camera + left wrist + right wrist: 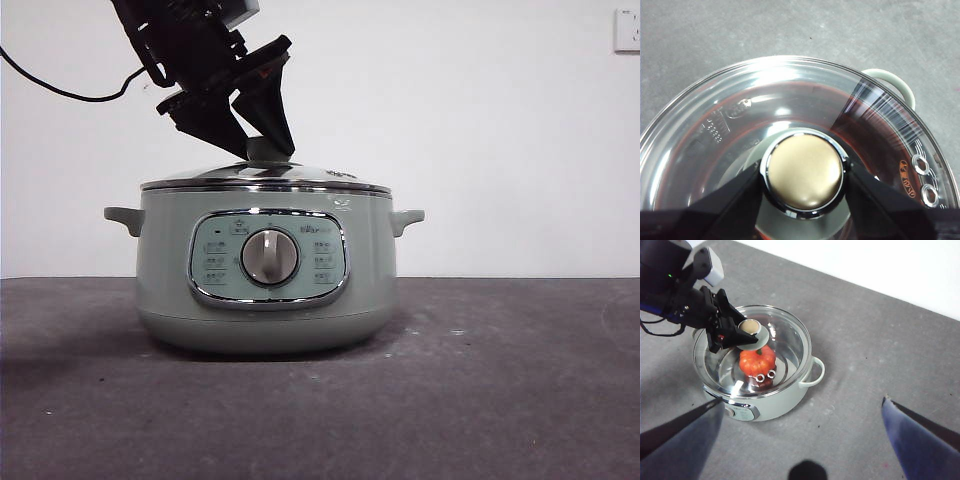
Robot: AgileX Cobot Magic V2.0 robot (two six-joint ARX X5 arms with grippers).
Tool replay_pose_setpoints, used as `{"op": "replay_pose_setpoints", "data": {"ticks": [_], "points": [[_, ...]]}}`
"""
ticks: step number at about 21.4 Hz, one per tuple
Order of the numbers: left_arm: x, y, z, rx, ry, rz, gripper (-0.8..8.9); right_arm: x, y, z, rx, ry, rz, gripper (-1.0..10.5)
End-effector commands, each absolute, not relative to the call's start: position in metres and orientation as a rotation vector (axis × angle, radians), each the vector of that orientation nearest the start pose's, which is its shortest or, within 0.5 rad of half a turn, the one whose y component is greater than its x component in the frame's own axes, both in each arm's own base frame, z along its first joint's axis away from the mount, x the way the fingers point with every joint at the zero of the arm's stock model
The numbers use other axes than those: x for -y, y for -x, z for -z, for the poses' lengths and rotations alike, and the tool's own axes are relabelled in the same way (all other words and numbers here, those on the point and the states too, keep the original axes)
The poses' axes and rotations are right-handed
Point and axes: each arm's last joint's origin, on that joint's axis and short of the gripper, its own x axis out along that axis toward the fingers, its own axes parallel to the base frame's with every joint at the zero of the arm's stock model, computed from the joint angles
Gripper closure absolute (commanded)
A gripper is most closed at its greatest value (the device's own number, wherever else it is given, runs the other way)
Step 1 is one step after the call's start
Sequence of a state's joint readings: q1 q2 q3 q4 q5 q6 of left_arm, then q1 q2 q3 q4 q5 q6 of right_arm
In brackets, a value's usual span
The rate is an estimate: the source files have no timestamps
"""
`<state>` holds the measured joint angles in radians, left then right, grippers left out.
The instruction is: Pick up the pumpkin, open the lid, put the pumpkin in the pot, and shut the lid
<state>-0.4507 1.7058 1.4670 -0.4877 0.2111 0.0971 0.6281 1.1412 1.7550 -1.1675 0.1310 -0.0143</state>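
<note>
The sage-green pot [160, 260] stands mid-table with the glass lid [265, 177] sitting level on its rim. My left gripper [268, 152] reaches down from the upper left, its jaws pressed against both sides of the lid's knob [804, 171]. Through the glass, the right wrist view shows the orange pumpkin [757, 359] inside the pot [785, 400]. My right gripper [802, 401] hovers high above and to one side of the pot, open and holding nothing.
The grey tabletop [500, 380] spreads all around the pot. A white wall lies behind, with a black cable [60, 90] at the upper left and a wall socket [627, 30] at the upper right.
</note>
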Motion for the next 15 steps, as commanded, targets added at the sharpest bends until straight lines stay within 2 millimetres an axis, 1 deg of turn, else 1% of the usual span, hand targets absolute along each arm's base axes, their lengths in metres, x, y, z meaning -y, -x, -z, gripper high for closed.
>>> {"op": "replay_pose_setpoints", "data": {"ticks": [1, 2, 3, 4, 6, 10, 12, 15], "points": [[0.170, -0.336, -0.298, -0.739, -0.193, 0.672, 5.33, -0.091, -0.131, -0.482, -0.529, 0.220, -0.489, 2.9], [0.170, -0.336, -0.299, -0.738, -0.193, 0.673, 4.22, -0.090, -0.130, -0.481, -0.533, 0.222, -0.489, 2.9], [0.170, -0.336, -0.299, -0.735, -0.193, 0.672, 3.47, -0.090, -0.130, -0.481, -0.537, 0.223, -0.489, 2.9], [0.170, -0.336, -0.299, -0.731, -0.192, 0.673, 3.01, -0.090, -0.130, -0.481, -0.541, 0.225, -0.489, 2.9], [0.170, -0.336, -0.299, -0.727, -0.192, 0.672, 3.01, -0.090, -0.130, -0.480, -0.550, 0.226, -0.495, 2.9], [0.169, -0.334, -0.304, -0.714, -0.190, 0.673, 3.01, -0.091, -0.128, -0.479, -0.571, 0.210, -0.566, 2.9], [0.166, -0.329, -0.313, -0.693, -0.188, 0.673, 3.01, -0.092, -0.127, -0.478, -0.580, 0.205, -0.589, 2.9], [0.158, -0.312, -0.334, -0.662, -0.184, 0.675, 3.01, -0.091, -0.126, -0.476, -0.605, 0.212, -0.592, 2.9]]}}
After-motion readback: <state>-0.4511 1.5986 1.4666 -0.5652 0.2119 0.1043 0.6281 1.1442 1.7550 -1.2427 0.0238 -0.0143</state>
